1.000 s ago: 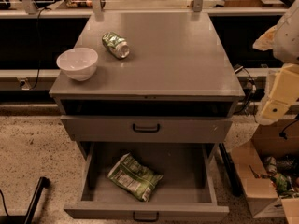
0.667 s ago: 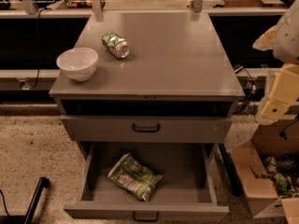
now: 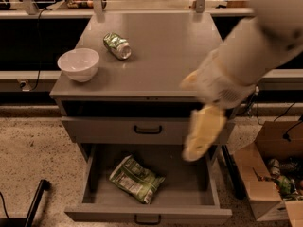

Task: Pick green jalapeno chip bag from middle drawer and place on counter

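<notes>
The green jalapeno chip bag [image 3: 136, 178] lies flat on the floor of the open middle drawer [image 3: 147, 215], left of centre, white printed panel up. The drawer is pulled out at the bottom of the grey cabinet. The counter [image 3: 165, 56] is the cabinet's flat grey top. My gripper [image 3: 202, 135] is cream-coloured and blurred. It hangs from the white arm in front of the cabinet's right front corner, above the drawer's right side. It is to the right of the bag, higher than it, and apart from it.
A white bowl [image 3: 78, 64] stands at the counter's left front. A green-and-silver can [image 3: 117, 46] lies on its side behind the bowl. A shallower closed drawer [image 3: 147, 129] sits above the open one. A cardboard box [image 3: 277, 174] of items stands on the floor at the right.
My arm has swung in from the right edge, leftwards and down, to the front of the cabinet's right corner. The bag, bowl and can have not moved.
</notes>
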### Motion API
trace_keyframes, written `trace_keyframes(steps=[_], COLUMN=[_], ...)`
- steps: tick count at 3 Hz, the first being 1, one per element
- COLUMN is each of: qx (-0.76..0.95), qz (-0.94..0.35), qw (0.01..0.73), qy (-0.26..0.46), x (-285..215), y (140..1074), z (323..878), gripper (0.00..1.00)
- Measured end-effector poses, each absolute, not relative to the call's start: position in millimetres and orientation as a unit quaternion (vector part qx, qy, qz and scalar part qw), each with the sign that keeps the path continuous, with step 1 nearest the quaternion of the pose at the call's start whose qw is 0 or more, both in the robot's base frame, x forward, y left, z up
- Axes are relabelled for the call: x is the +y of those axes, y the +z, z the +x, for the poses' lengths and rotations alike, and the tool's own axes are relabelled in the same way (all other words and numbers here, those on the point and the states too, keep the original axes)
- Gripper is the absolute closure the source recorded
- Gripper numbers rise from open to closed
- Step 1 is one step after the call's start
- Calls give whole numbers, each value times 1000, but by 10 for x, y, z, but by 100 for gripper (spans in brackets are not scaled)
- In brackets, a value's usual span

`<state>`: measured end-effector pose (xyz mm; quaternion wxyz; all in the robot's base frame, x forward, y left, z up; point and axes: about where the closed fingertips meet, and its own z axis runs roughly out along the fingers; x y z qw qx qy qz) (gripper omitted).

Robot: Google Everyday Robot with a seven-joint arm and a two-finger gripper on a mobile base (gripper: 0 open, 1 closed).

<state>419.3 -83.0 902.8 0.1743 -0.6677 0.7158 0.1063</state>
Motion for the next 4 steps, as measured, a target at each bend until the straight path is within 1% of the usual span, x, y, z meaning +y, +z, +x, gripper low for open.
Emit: trace_keyframes(steps=[1,2,3,4], qx=[663,625,644,674], qz=[-699,-728,-710,-666], qw=[206,223,230,247], qy=[170,175,170,203], x=[19,299,301,302], y=[8586,8342,8332,7944], z=[3804,3683,3900,4102], gripper=[0,0,0,0])
